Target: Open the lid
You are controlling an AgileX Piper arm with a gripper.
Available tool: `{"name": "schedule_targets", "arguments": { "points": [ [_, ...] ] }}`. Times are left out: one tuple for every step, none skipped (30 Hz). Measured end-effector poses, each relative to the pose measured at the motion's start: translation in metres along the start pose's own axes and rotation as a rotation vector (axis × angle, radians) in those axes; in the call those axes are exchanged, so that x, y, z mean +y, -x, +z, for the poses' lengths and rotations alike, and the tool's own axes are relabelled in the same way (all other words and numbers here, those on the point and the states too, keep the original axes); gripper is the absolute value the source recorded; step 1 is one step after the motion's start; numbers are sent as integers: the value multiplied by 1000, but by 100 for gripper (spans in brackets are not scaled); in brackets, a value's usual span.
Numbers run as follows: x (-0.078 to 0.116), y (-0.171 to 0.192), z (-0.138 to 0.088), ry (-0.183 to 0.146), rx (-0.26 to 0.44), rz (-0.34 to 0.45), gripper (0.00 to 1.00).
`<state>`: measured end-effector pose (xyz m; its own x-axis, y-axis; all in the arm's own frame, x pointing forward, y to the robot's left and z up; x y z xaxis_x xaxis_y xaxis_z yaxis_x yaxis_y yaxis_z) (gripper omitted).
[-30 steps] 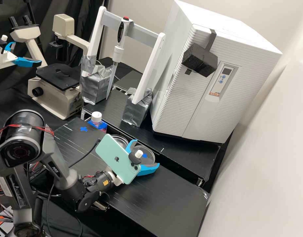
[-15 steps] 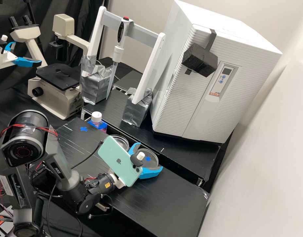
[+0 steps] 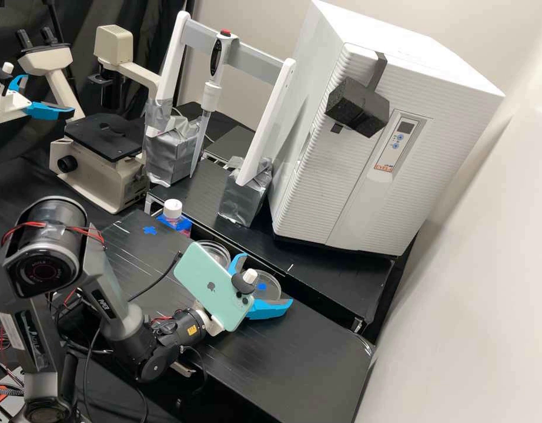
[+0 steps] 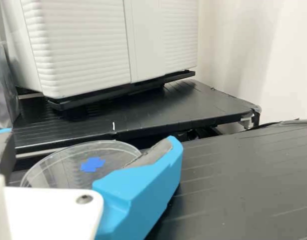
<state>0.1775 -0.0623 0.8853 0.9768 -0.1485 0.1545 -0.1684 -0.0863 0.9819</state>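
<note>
Clear round lid [image 3: 270, 281] with a blue cross [image 3: 261, 286] showing, which sat between the spread blue fingers of the open hand [image 3: 267, 278], out past the phone [image 3: 212, 286] towards two o'clock in the high view, with another clear dish [image 3: 220, 254] at ten o'clock, by the black worktop [image 3: 306, 352].

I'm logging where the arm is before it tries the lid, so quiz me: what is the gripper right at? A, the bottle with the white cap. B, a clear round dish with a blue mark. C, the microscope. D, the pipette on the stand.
B: the gripper is right at the clear round dish, where the blue mark shows.
</note>
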Motion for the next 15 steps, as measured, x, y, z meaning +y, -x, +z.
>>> {"name": "schedule_targets", "arguments": {
  "points": [
    [0, 0, -1, 1, 3, 2, 100],
    [1, 1, -2, 2, 7, 5, 100],
    [2, 1, -4, 3, 15, 12, 100],
    [4, 2, -6, 4, 21, 23, 100],
    [6, 4, -8, -3, 28, 32, 100],
    [8, 5, -10, -6, 32, 45, 100],
    [9, 7, -12, -11, 38, 54, 100],
    [11, 8, -15, -16, 49, 65, 100],
    [13, 10, -18, -19, 61, 75, 100],
    [15, 11, -22, -19, 76, 85, 100],
    [17, 13, -27, -23, 94, 97, 100],
    [18, 15, -31, -23, 110, 107, 100],
    [19, 17, -35, -25, 122, 114, 100],
    [19, 20, -39, -31, 138, 121, 100],
    [19, 22, -43, -35, 155, 123, 100]
  ]
}}
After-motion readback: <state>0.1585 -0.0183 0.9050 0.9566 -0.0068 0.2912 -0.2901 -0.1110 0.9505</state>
